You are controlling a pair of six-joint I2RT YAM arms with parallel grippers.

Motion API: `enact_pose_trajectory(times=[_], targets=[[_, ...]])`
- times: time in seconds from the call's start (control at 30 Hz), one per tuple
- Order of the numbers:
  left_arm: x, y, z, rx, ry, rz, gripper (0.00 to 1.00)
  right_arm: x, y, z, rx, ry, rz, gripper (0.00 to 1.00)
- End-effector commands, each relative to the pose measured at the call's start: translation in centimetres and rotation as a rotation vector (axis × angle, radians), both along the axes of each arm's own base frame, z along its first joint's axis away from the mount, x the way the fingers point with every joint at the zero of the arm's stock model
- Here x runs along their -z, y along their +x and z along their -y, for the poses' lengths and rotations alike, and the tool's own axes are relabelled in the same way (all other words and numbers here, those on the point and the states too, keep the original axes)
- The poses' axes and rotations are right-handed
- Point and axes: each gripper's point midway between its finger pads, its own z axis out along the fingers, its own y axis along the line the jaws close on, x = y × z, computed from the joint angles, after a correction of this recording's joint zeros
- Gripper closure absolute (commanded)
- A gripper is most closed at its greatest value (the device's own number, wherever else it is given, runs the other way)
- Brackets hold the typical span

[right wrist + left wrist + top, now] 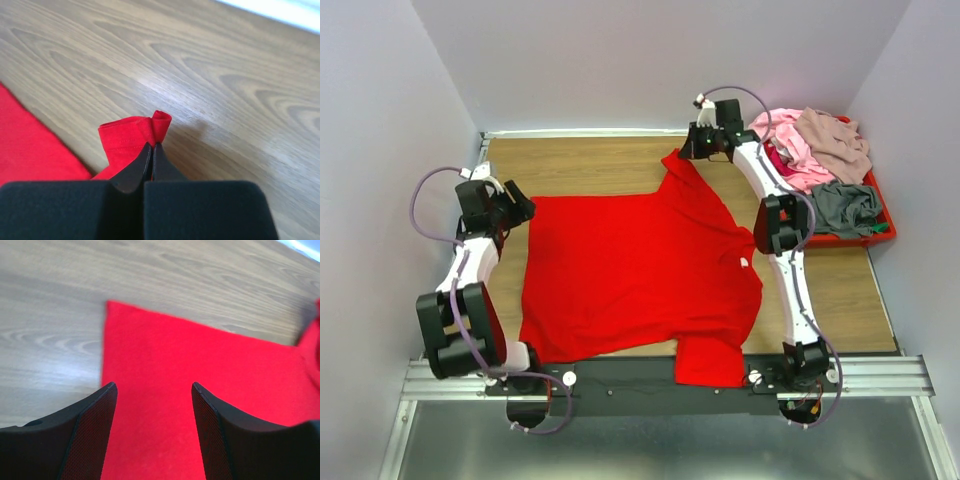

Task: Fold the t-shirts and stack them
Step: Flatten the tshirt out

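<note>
A bright red t-shirt (630,275) lies spread flat on the wooden table, with a small white neck label (744,263) near its right edge. My right gripper (692,150) is shut on the hem of the shirt's far sleeve (135,137) and holds it just above the wood. My left gripper (523,210) is open over the shirt's far left corner (150,390), its fingers (95,425) spread with red fabric between them. Pink, mauve-beige and grey shirts (820,160) lie heaped in the red tray.
The red plastic tray (868,236) stands at the back right of the table, beside the right arm. Bare wood (580,165) shows behind the shirt. Walls close in on the left, back and right.
</note>
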Motion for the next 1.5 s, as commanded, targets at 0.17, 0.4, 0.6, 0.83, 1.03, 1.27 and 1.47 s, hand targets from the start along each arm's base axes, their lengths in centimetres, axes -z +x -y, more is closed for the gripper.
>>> enact_pose_trajectory(times=[0.17, 0.4, 0.6, 0.83, 1.03, 1.27, 1.47], targets=[[3.3, 4.0, -4.6, -0.108, 0.005, -0.104, 0.36, -5.7, -1.8, 1.9, -0.042, -0.086, 0.118, 1.0], [6.7, 7.1, -2.7, 0.068, -0.068, -0.164, 0.41, -3.2, -3.9, 1.9, -0.084, -0.087, 0.047, 1.0], [8.9, 8.0, -1.2, 0.146, -0.09, -0.196, 0.43, 1.0, -4.1, 2.3, -0.073, -0.118, -0.021, 0.99], [10.2, 8.6, -1.9, 0.101, -0.038, -0.263, 0.43, 2.7, -3.0, 3.1, -0.046, -0.168, -0.014, 0.94], [11.2, 10.0, -1.5, 0.095, -0.002, -0.3, 0.48, 3.9, -2.7, 3.6, -0.034, -0.178, -0.028, 0.91], [12.3, 10.6, -0.9, 0.074, 0.091, -0.36, 0.61, 4.3, -3.0, 3.7, -0.041, -0.176, -0.036, 0.91], [11.2, 10.7, -1.5, 0.039, 0.142, -0.347, 1.0, 3.5, -2.3, 4.8, -0.005, -0.208, -0.014, 0.91]])
